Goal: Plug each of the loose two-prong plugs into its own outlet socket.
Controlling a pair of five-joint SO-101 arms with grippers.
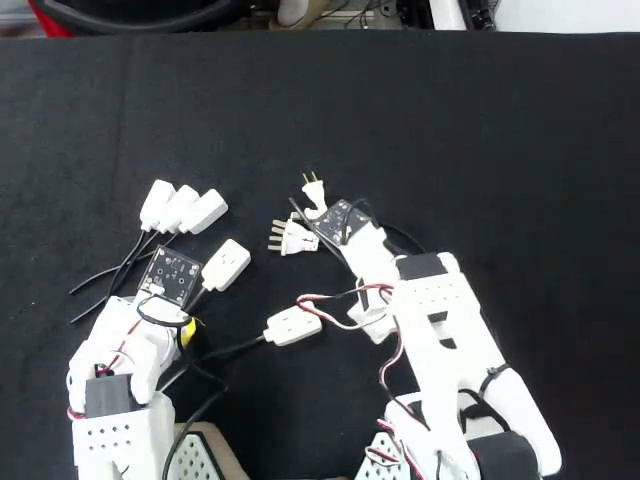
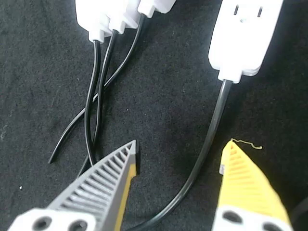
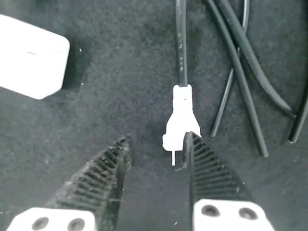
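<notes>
Our right gripper (image 3: 157, 139) hangs low over the black desk (image 1: 500, 150) with its jaws parted and nothing between them. We see a white plug (image 3: 180, 122) at the inner edge of one black ribbed fingertip (image 3: 195, 154), touching it or just short of it; we cannot tell which. Its prongs point back toward the gripper, and its thin black cord (image 3: 181, 48) runs away from it. The other finger stands apart from the plug.

From above, three loose plugs lie near the middle of the desk, just off that arm's tip. The far plug (image 1: 313, 190) has its prongs toward the far edge, and the two near plugs have their prongs toward the left edge. We cannot say which of them is the one at the fingertip. All lie apart from every socket.

Our left gripper (image 2: 182, 147) is spread wide too, with one grey finger (image 2: 103, 183) and one yellow finger (image 2: 245, 183), holding nothing. A single socket (image 2: 243, 38) lies ahead of it, slots up, and its black lead (image 2: 207, 144) crosses the gap between the fingers. Toward the left edge three more sockets (image 1: 180, 208) sit side by side, their leads trailing toward the near-left corner. A fifth socket (image 1: 293, 326) lies between the two arms, closer to the near edge.
</notes>
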